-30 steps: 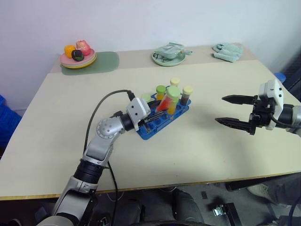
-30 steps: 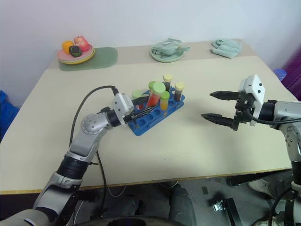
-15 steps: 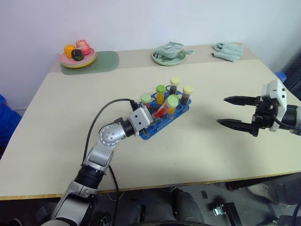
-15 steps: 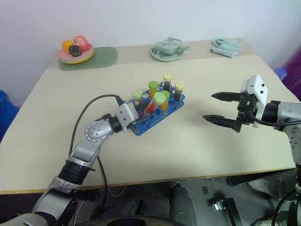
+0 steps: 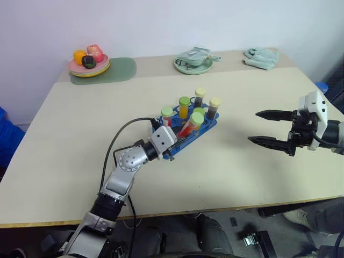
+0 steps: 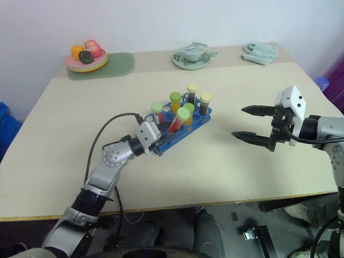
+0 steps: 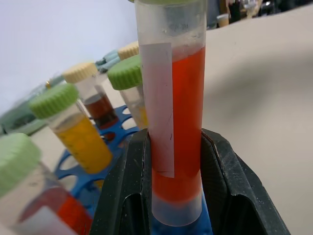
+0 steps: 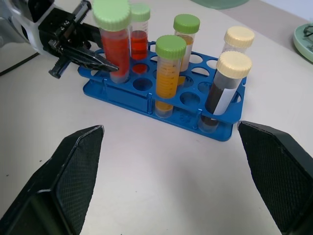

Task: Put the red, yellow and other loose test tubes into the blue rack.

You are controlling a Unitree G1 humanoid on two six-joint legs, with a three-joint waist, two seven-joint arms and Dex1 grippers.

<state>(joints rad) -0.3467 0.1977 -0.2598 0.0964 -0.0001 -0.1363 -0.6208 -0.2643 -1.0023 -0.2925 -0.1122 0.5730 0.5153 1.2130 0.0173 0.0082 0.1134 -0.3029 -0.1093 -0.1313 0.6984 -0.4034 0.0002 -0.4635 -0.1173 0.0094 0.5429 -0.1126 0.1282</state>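
Test tubes: five in blue rack (image 8: 161,110); left hand (image 5: 173,146) clamps red tube (image 8: 113,46); right hand (image 5: 267,128) spread, empty.

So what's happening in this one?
The robot is loading test tubes into the blue rack. Its left pincer is shut on a red tube with a green cap, which is over the rack's near-left end with its base not yet in a hole. Five other tubes already stand in the rack: red, two orange-yellow and two dark brown. The right pincer hangs open above the table, to the rack's right.
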